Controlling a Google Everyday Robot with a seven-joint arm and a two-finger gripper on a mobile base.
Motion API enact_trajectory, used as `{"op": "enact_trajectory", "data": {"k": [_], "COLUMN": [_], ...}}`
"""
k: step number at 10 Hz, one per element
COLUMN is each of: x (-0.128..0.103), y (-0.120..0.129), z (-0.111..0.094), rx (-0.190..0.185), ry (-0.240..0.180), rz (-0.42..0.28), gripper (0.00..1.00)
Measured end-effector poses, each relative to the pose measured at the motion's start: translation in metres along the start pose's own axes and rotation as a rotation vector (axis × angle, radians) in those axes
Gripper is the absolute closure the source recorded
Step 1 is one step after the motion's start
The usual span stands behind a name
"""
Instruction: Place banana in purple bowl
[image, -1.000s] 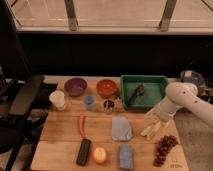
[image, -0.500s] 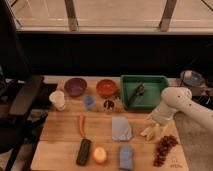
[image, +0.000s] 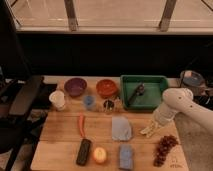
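Nearest, on the right of the wooden counter (image: 55, 145), a bunch of dark red grapes (image: 164, 147), untouched. Just behind the grapes, the pale yellow-cream, slightly curved banana (image: 149, 132), lying flat on the counter at the same spot as one second ago, so not lifted yet.

Directly over its far end, touching or almost touching, the end effector (image: 157, 123) of the white arm (image: 175, 102). Now lower and nearer to the fruit than one second ago, but hardly moved during the last half second. No longer wide, but cannot tell whether still closing or already closed on the fruit.

Meaning for the task, as a judgement only: reach finished or nearly finished, grasp probably the step in hand, carrying not begun.

Further back and far to the left, the small round dark purple bowl (image: 75, 86), just beside the round orange-red bowl (image: 106, 88) and well apart from the banana. Nothing yellow visible inside it. A long way across the counter to go, past the blue-grey folded cloth (image: 121, 128).
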Motion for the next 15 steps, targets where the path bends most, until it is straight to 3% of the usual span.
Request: {"op": "enact_trajectory", "data": {"k": [2, 6, 7, 8, 9, 11, 15], "x": [0.010, 0.036, 0.045, 0.050, 0.056, 0.049, 0.049], "y": [0.001, -0.019, -0.039, -0.055, -0.087, -0.135, -0.138], "z": [-0.017, -0.099, -0.129, -0.144, -0.167, -0.183, -0.184], "rx": [0.035, 0.126, 0.165, 0.194, 0.246, 0.301, 0.304], "ry": [0.037, 0.163, 0.204, 0.225, 0.248, 0.249, 0.249], "rz": [0.028, 0.053, 0.050, 0.040, 0.000, -0.078, -0.083], "gripper": [1.00, 1.00, 1.00, 1.00, 1.00, 1.00, 1.00]}}
